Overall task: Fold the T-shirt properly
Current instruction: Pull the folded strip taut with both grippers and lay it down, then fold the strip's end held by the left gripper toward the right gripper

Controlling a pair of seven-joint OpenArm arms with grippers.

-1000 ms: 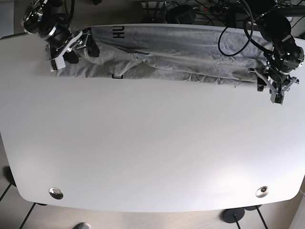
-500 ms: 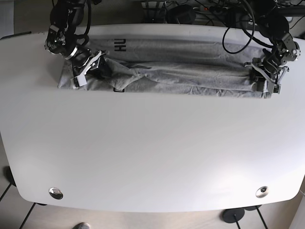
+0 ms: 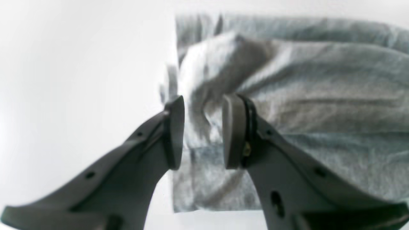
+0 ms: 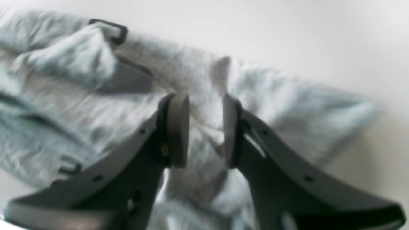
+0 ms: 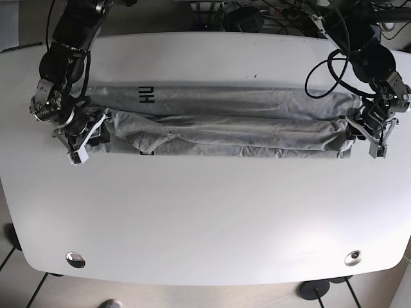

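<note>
The grey T-shirt (image 5: pixel 225 125) lies in a long folded band across the far half of the white table (image 5: pixel 205 218); the left pincer (image 3: pixel 203 132) sits at one end of it, jaws a small gap apart, cloth showing between and beyond them, though whether they pinch it I cannot tell; the right pincer (image 4: pixel 200 130) sits at the other end, jaws likewise parted over rumpled fabric, grip equally unclear; black lettering (image 5: pixel 146 95) lies near the right pincer's end.
</note>
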